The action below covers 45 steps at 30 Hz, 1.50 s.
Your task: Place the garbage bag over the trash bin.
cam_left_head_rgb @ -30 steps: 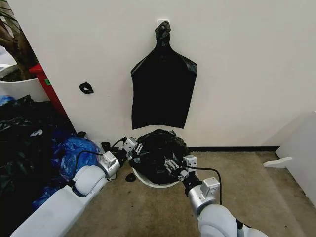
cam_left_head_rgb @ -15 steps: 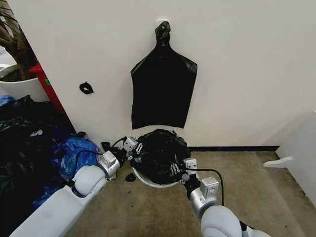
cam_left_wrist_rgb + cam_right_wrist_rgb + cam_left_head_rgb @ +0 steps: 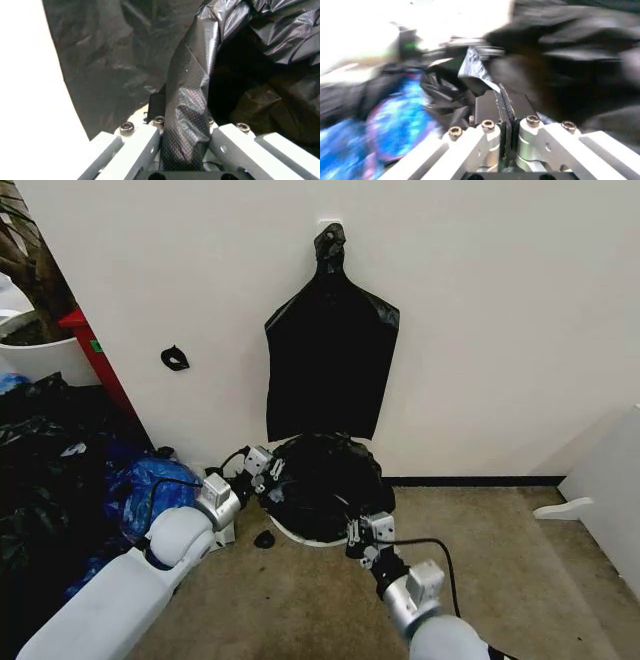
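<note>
From the head view, the bag [image 3: 322, 482] sits draped over the bin [image 3: 300, 537], which stands on the floor against the wall, so that only a thin white arc of the bin's near rim peeks out beneath the black plastic. The left claw [image 3: 262, 467] is at the bag's left edge and the right claw [image 3: 361, 536] at its near right edge, both against the plastic, but from up here their fingers are too small to read. The left wrist view supplies that detail: a twisted, finely dimpled strip of the bag [image 3: 187, 108] runs down between the left claw's [image 3: 184, 127] two metal fingers, which are clamped on it, with looser crinkled folds billowing behind. The right wrist view is blurred, yet the right claw's [image 3: 504, 108] dark pads are pressed together with a thin edge of black film [image 3: 475, 73] pinched between them; past it lie blue bags [image 3: 390, 116]. The bag looks glossy, creased and shapeless, sagging open into the bin rather than lying flat. Above it a flat black bundle [image 3: 330, 360] hangs on the wall from a knotted neck, and blue bags [image 3: 150, 485] sit left of the bin.
</note>
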Motion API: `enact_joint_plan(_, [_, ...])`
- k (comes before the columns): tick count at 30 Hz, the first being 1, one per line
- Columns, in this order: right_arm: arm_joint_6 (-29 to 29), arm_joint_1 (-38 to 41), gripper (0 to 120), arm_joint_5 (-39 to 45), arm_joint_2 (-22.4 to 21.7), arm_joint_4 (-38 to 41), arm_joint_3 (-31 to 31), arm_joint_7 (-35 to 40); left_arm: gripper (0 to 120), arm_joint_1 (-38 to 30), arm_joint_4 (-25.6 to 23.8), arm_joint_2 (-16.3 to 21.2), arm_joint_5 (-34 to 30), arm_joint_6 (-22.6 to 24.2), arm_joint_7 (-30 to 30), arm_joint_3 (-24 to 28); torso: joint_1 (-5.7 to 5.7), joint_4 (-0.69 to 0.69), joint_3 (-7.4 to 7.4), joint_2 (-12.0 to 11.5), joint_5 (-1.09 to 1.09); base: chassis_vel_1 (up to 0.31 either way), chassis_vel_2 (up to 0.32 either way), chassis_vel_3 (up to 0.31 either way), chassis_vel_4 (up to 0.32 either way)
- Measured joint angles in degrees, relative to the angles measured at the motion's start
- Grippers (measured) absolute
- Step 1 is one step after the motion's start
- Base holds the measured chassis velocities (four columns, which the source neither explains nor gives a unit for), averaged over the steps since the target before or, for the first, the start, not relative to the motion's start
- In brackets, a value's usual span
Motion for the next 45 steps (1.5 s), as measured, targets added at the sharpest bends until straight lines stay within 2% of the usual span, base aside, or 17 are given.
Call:
enact_joint_plan(1, [0.0,0.0,0,0.0,0.0,0.0,0.0,0.0,1,0.0,0.0,0.0,0.0,0.0,0.0,0.0,0.0,0.0,0.0,0.0,0.0,0.0,0.0,0.0,0.0])
enact_joint_plan(5, [12.83,-0.65,0,-7.39,1.79,-9.42,2.0,-13.99,1,-1.49,-0.21,-0.41,-5.62,4.56,-2.1,0.06,0.0,-0.01,0.0,0.0,0.0,0.0,0.0,0.0,0.0])
enact_joint_plan(7, [15.25,-0.52,0,-10.02,2.9,-12.57,2.59,-16.5,1,-1.96,-0.23,-0.44,-7.45,6.1,-2.65,0.09,0.0,-0.01,0.0,0.0,0.0,0.0,0.0,0.0,0.0])
enact_joint_plan(17, [19.35,3.51,0,-15.69,6.2,-22.92,5.83,-19.08,1,-3.13,-1.45,-0.52,-12.64,11.48,-3.11,-0.48,0.0,0.0,0.0,0.0,0.0,0.0,0.0,0.0,0.0])
enact_joint_plan(24, [24.46,6.96,0,-27.02,8.41,-33.42,14.46,-19.71,1,-3.42,-2.57,-0.25,-13.99,13.63,-3.47,-1.64,0.0,0.0,0.0,0.0,0.01,0.0,0.0,0.0,0.0])
enact_joint_plan(27, [24.71,7.62,0,-27.76,8.48,-34.95,15.8,-18.43,1,-3.19,-2.93,-0.15,-13.91,13.64,-3.33,-1.75,0.0,0.0,0.0,0.0,0.0,0.0,0.0,0.0,0.0])
enact_joint_plan(33, [23.28,8.16,0,-19.32,7.89,-36.04,13.68,-13.02,1,-2.67,-3.1,-0.4,-12.9,12.9,-2.76,-2.04,0.0,0.01,0.0,0.0,0.0,0.0,0.0,0.0,0.0])
enact_joint_plan(36, [21.4,6.64,0,-6.92,7.32,-35.26,10.6,-12.53,1,-2.64,-2.8,-0.78,-13.02,11.57,-2.61,-2.14,0.0,0.0,0.0,0.0,0.01,0.0,0.0,0.0,0.0])
enact_joint_plan(38, [20.86,5.82,1,-4.15,7.14,-34.84,9.94,-12.74,1,-2.68,-2.72,-0.88,-13.11,11.03,-2.46,-2.17,0.0,0.0,0.0,0.0,0.0,0.0,0.0,0.0,0.0])
enact_joint_plan(39, [20.13,4.64,7,-1.42,6.77,-34.28,9.18,-13.17,1,-2.74,-2.63,-0.92,-13.15,10.51,-2.27,-2.2,0.0,-0.01,0.0,0.0,0.01,0.0,0.0,0.0,0.0])
enact_joint_plan(40, [20.13,4.64,7,-1.42,6.77,-34.28,9.18,-13.17,1,-2.74,-2.63,-0.92,-13.15,10.51,-2.27,-2.2,0.0,-0.01,0.0,0.0,0.01,0.0,0.0,0.0,0.0])
enact_joint_plan(43, [19.8,2.23,19,0.38,5.83,-32.49,8.47,-14.2,1,-2.78,-2.38,-0.76,-12.81,9.25,-2.03,-2.25,0.0,-0.02,0.0,0.0,0.02,0.0,0.0,0.0,0.0])
enact_joint_plan(45, [22.57,1.13,30,0.22,4.8,-31.43,9.72,-18.52,1,-2.63,-2.04,-0.45,-11.96,8.19,-1.77,-2.29,0.0,-0.01,0.0,0.0,0.01,0.0,0.0,0.0,0.0])
